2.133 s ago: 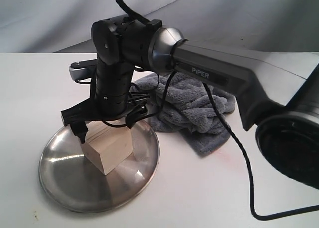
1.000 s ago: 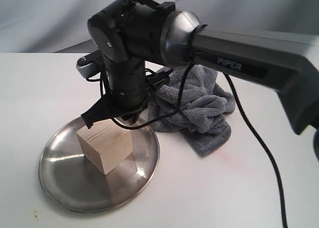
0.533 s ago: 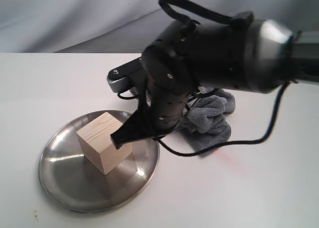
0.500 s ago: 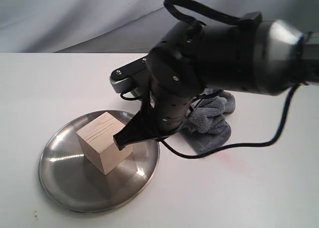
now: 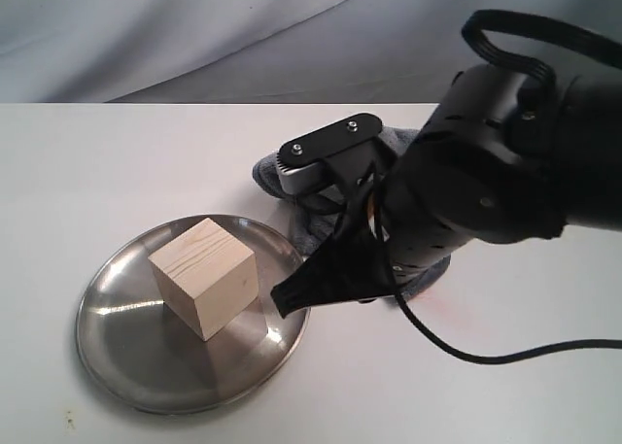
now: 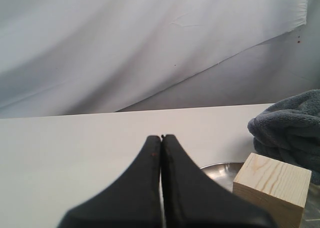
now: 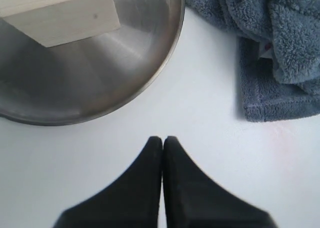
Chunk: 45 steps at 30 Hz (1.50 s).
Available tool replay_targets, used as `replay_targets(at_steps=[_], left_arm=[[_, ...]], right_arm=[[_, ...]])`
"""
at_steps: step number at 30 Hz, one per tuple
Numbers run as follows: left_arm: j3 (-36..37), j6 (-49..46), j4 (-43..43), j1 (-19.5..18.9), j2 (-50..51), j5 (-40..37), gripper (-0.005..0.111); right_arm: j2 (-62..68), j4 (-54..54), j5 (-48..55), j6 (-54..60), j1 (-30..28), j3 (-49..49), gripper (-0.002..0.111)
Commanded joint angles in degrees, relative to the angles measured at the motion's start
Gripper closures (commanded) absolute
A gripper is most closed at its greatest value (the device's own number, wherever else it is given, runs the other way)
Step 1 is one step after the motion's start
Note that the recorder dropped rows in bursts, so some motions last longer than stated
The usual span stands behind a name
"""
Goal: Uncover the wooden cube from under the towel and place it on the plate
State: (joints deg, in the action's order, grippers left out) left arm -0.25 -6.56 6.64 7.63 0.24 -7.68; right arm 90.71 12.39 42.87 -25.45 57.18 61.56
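**Cube on the plate, both jaws empty**

The cube [image 5: 204,277] stands flat on the plate [image 5: 126,366], fully uncovered, with nothing touching it. From how things lie, the placing looks done.

The cube is solid pine, so I judge it rigid and fairly light, with dry, grainy faces that should grip well. If it needs taking again, two opposite side faces at about mid-height are the best hold. It is wide, so the jaws would have to open generously. The plate is shiny and smooth, and a sideways nudge could slide the cube or shift the plate itself.

The towel [image 7: 280,48] lies bunched on the counter [image 5: 97,172] just beside the plate's rim, with a strip of bare counter between them. It is soft and floppy, so a raised fold is the place to pinch it.

The right jaws are pressed together, holding nothing, over the bare counter between rim and towel. The left jaws are likewise together and empty, held high and roughly level, with the cube off to one side of them.

The right arm hides much of the towel in the exterior view. A black cable [image 5: 505,352] trails over the counter, well clear of the plate.
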Motion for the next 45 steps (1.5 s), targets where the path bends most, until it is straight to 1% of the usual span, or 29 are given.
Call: replay_targets(at_steps=[1, 7, 9, 15, 26, 31, 37, 45], left_arm=[[0.25, 0.14, 0.1, 0.28, -0.24, 0.18, 0.107], [0.25, 0.14, 0.1, 0.28, -0.24, 0.18, 0.107], [0.25, 0.14, 0.1, 0.28, -0.24, 0.18, 0.107], [0.25, 0.14, 0.1, 0.28, -0.24, 0.18, 0.107], [0.25, 0.14, 0.1, 0.28, -0.24, 0.18, 0.107], [0.25, 0.14, 0.1, 0.28, -0.24, 0.18, 0.107], [0.25, 0.14, 0.1, 0.28, -0.24, 0.18, 0.107], [0.25, 0.14, 0.1, 0.28, -0.24, 0.18, 0.107]], right_arm=[[-3.52, 0.06, -2.51, -0.52, 0.02, -3.43, 0.108], [-8.3, 0.06, -7.96, -0.97, -0.07, -9.92, 0.108], [-9.86, -1.13, -9.65, -0.97, -1.08, -11.91, 0.108], [-15.82, -4.16, -16.93, -0.41, -5.94, -20.19, 0.108], [-29.21, -5.38, -29.94, 0.12, -16.67, -35.08, 0.108], [-36.31, -8.22, -35.39, 4.04, -21.23, -40.72, 0.108], [-44.37, -10.27, -40.02, 9.91, -25.96, -47.37, 0.108], [-58.57, -10.54, -41.31, 11.57, -32.73, -55.05, 0.108]])
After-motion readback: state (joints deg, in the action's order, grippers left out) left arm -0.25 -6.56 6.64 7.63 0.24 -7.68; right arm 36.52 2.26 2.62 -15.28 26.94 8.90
